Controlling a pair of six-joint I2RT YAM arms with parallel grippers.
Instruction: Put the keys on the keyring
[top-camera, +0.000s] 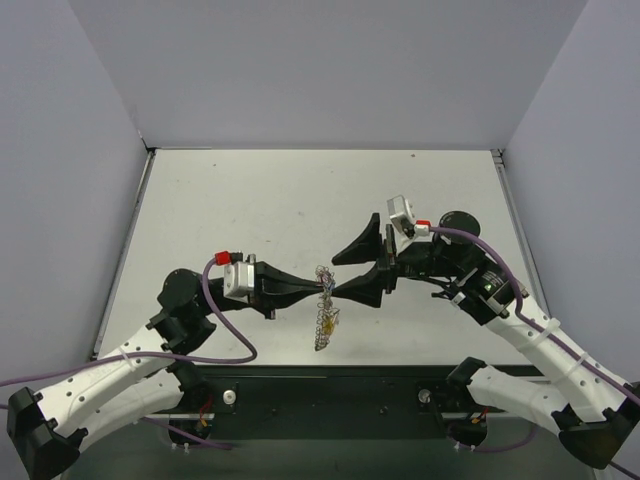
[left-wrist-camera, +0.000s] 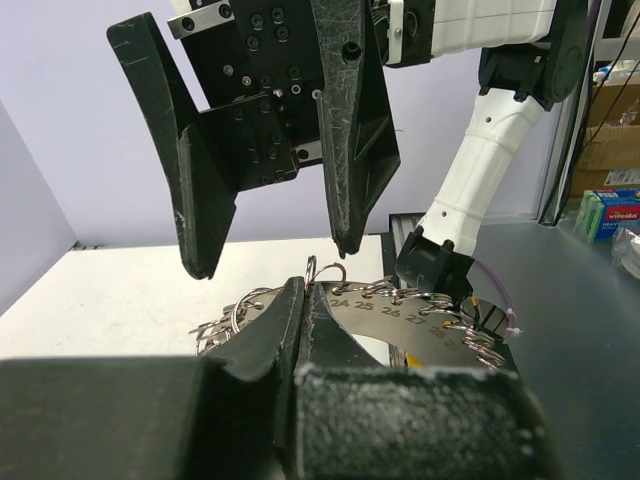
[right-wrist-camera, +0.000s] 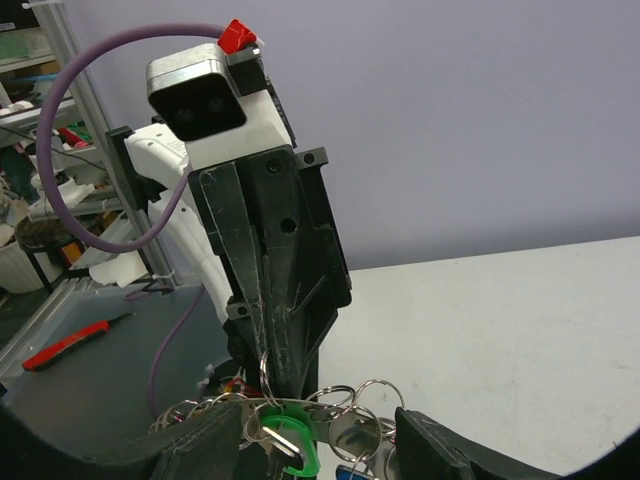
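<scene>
The keyring (top-camera: 324, 312) is a flat silvery ring edged with several small split rings. It hangs upright above the table's near edge. My left gripper (top-camera: 316, 285) is shut on its top edge. In the left wrist view the shut tips (left-wrist-camera: 303, 292) pinch the numbered metal band (left-wrist-camera: 400, 305). My right gripper (top-camera: 338, 277) is open, facing the left one, with its fingers on either side of the ring's top. In the right wrist view a green-headed key (right-wrist-camera: 293, 440) and a blue one (right-wrist-camera: 352, 472) hang on the ring between my open right gripper's (right-wrist-camera: 312, 422) fingers. A yellow key head (top-camera: 331, 318) shows from above.
The white table (top-camera: 300, 200) is walled by grey panels on three sides. A black rail (top-camera: 330, 385) runs along the near edge below the hanging ring. The left arm's camera housing (right-wrist-camera: 205, 100) stands straight ahead of the right wrist.
</scene>
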